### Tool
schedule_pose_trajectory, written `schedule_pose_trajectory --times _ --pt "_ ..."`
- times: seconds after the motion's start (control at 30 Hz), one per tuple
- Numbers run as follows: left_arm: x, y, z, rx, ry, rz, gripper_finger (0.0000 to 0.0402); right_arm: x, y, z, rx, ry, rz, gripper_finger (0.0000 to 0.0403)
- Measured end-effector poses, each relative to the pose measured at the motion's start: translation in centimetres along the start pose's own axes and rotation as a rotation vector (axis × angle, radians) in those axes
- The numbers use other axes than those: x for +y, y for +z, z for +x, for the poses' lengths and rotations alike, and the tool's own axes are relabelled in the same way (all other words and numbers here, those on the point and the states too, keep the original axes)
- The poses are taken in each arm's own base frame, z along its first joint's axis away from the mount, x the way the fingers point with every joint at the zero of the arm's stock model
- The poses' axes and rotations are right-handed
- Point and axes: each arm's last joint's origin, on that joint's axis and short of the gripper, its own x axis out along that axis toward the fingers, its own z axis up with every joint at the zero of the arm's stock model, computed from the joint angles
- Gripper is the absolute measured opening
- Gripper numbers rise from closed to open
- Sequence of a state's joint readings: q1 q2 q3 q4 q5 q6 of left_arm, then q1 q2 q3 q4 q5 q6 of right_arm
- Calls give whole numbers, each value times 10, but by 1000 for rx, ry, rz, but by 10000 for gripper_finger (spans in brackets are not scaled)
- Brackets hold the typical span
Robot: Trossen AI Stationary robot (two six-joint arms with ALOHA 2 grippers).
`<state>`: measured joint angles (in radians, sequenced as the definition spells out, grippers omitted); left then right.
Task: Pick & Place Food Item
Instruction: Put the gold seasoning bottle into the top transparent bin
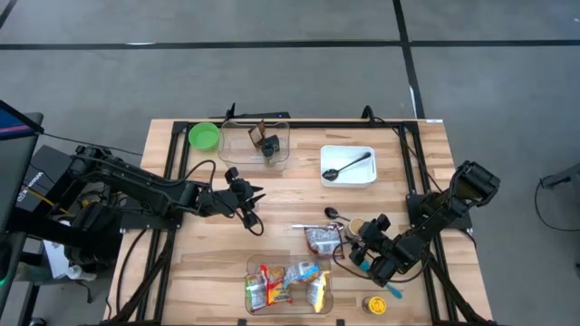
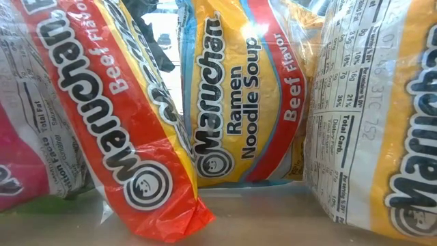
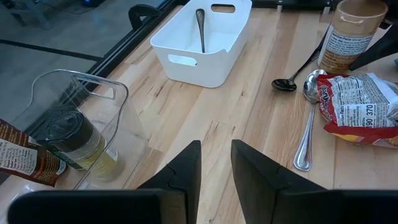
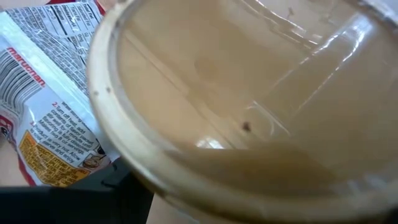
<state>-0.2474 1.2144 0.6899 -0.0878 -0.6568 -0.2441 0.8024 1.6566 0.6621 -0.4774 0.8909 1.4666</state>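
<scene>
Jar with the tan lid, as I judge it, is the food item to move. It stands on the right half of the surface, touching or just beside a loose ramen packet.

Nearest the front edge sits a clear bin of ramen packets; these are soft and crinkly, and not what the arm is addressing. Just behind it comes the right tool, pressed so close to the jar that the lid fills its wrist view. This tool stands more than half open, but I cannot tell whether it has hold of the jar yet.

The jar looks rigid and probably fairly heavy if full. Its smooth round wall and glossy label could slip (a plastic-looking lid gives little purchase). I would take it across the body below the lid, squarely on the widest line, and keep it upright.

Farther in, the left tool hovers over the middle of the surface, its fingers parted by a narrow gap and holding nothing. Beyond lie a white tray with a spoon, a clear container and a green bowl.
</scene>
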Motion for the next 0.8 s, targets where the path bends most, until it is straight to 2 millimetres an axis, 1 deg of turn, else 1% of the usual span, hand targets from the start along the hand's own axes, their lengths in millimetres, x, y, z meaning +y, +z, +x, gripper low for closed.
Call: schedule_pose_trajectory --times 0.47,0.67,0.8 --pt "0 0 0 0 0 0 81 0 0 0 -1 0 -9 283" --pt "0 0 0 0 0 0 81 0 -2 -3 -35 9 -12 307" --pt "0 0 0 0 0 0 81 0 -3 -7 -67 14 2 313"
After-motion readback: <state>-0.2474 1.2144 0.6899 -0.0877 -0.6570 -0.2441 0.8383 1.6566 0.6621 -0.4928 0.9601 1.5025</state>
